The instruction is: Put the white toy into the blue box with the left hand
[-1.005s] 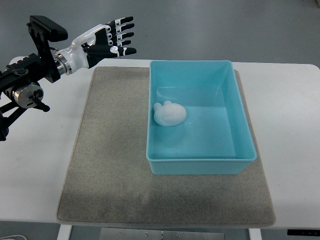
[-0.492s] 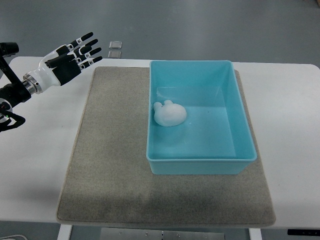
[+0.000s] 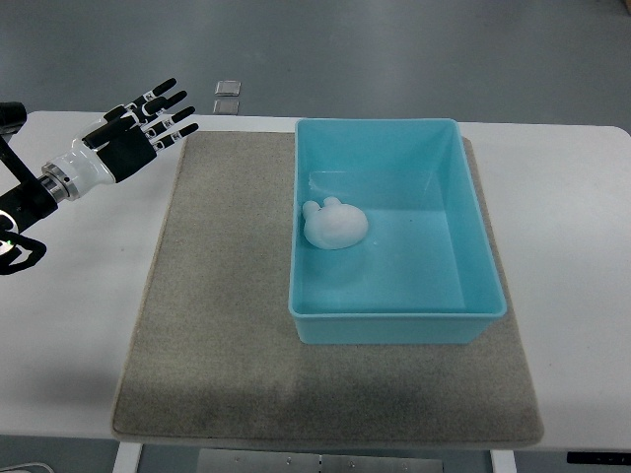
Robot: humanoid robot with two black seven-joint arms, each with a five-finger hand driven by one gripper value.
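The toy (image 3: 335, 225) is white and soft-looking, like a small round lump. It has little bumps on its left end, a bit like tiny ears or paws. It is smooth and plain, with no marks that can be made out from here.

The toy lies inside the box (image 3: 397, 315). It sits on the floor of the box, close to the left wall and about halfway along it. Nothing is touching it.

The box is light blue, with four straight walls and an open top. It is shaped like a rectangle and is shiny inside. The rest of its floor is bare. The box stands on a gray mat (image 3: 217, 296), on the right part of it. The right edge of the box reaches almost to the right edge of the mat.

The mat lies on a white table (image 3: 572, 246).

The left hand (image 3: 138, 128) is at the top left, well apart from the box. It is over the table, just past the top left corner of the mat. The hand is black and white. Its fingers (image 3: 166, 106) are stretched out straight and spread a little, pointing up and to the right. The hand holds nothing. Its arm (image 3: 39, 187) comes in from the left edge.

Two small gray squares (image 3: 227, 96) sit on the floor beyond the far edge of the table.
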